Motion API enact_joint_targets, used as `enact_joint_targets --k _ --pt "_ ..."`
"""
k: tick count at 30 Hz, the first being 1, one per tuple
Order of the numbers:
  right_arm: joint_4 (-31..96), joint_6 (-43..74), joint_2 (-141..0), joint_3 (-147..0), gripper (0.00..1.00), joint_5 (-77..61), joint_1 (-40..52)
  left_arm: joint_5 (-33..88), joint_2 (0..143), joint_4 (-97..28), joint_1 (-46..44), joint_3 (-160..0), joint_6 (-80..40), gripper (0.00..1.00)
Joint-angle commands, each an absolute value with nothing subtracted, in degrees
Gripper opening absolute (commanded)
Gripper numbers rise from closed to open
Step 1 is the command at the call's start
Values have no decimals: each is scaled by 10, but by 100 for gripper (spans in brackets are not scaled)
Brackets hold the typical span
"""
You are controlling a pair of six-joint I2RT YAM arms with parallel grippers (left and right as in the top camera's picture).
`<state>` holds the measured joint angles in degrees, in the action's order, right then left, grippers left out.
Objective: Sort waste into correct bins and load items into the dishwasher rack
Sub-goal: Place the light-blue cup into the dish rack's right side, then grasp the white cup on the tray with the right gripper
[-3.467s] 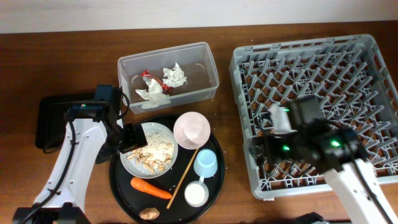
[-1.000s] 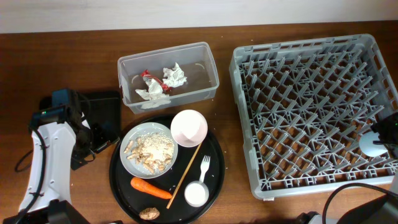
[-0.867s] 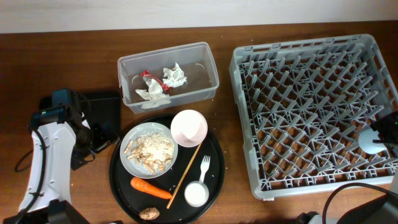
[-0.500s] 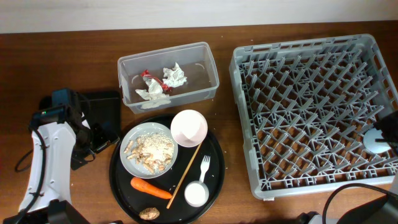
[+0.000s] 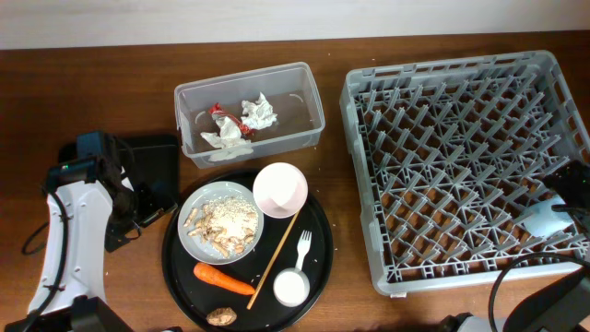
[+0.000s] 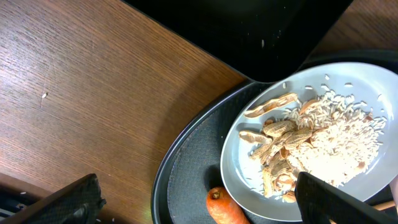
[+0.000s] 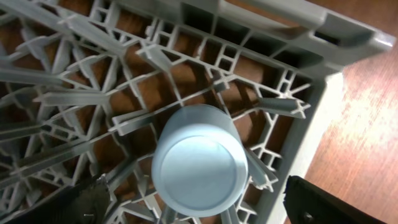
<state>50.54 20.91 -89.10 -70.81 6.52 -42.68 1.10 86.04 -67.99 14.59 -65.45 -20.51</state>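
The grey dishwasher rack (image 5: 442,138) stands at the right. The light blue cup (image 5: 549,219) sits bottom-up among the pegs near its right front corner, and it also shows in the right wrist view (image 7: 199,167). My right gripper (image 5: 573,189) is open above the cup, fingers wide and apart from it. My left gripper (image 5: 143,210) is open and empty beside the pale plate (image 5: 198,244) of beige scraps (image 5: 224,224). The pink bowl (image 5: 280,189), white fork (image 5: 302,247), white cup (image 5: 290,288), wooden stick (image 5: 277,254), carrot (image 5: 224,278) and brown lump (image 5: 219,316) lie on the round tray.
The clear tub (image 5: 309,97) at the back holds white napkins (image 5: 251,115) and a red wrapper (image 5: 218,111). The shallow black tray (image 5: 157,161) lies left of the round black tray (image 5: 323,235). The left wrist view shows plate (image 6: 242,168), carrot tip (image 6: 221,205) and bare wood.
The light blue cup has gone from the round tray into the rack, uncovering the fork. My left arm has drawn back left from the plate. The right gripper has moved far to the right, over the cup.
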Motion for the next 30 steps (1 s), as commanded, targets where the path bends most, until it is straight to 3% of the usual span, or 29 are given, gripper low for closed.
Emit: enact_joint_targets --k 1,4,7,9,13,15,20,25,30 --pt "505 182 -882 -711 93 -12 -427 11 856 -680 148 -653 -196 99" --pt "537 99 -832 -750 92 -141 -387 11 856 -680 148 -653 -196 99" --pt "631 1 -764 -766 91 -192 -236 11 856 -680 148 -653 -196 99" --pt "692 -3 -758 -766 92 -189 -120 11 856 -680 148 -653 -196 99" --pt "731 7 -762 -764 92 -186 96 11 856 -681 148 -653 -196 99" --pt "736 55 -769 -755 92 -140 248 11 856 -681 148 -653 -196 99" --pt "673 154 -815 -731 94 -77 485 11 856 -681 148 -653 -196 99" --pt "594 200 -887 -697 95 -66 602 11 856 -681 148 -653 -196 99" --pt "590 237 -982 -695 95 -32 626 11 856 -681 148 -653 -196 99"
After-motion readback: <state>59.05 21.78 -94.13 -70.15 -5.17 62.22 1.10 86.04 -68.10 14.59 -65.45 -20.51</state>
